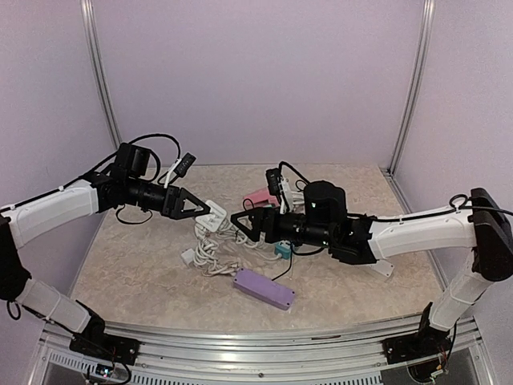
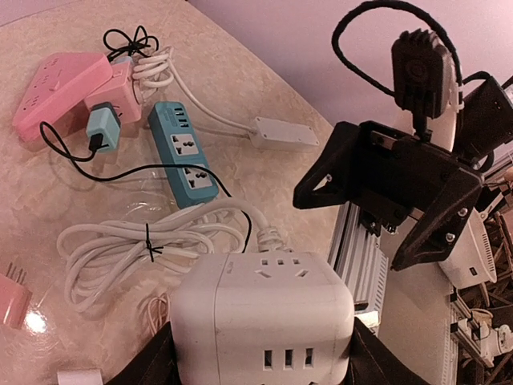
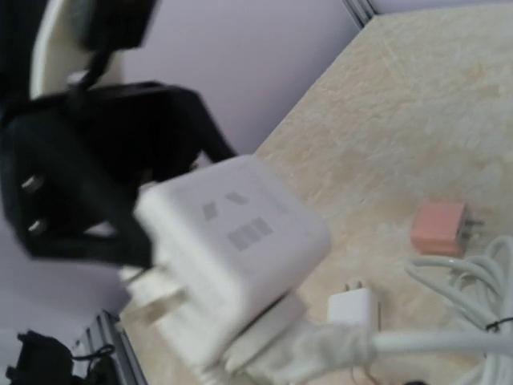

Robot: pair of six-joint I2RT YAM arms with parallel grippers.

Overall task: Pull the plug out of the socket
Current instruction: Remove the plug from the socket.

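The left pincer is clamped on the white cube socket, held above the table between the arms. The right pincer is seen with jaws apart, empty, just beside the cube. The plug can be made out. Four strips are counted on the beige top: pink strip, teal strip, white strip, purple strip. Lilac walls.

The white socket cube is smooth matt plastic; the tabletop looks like glossy, mottled beige stone.
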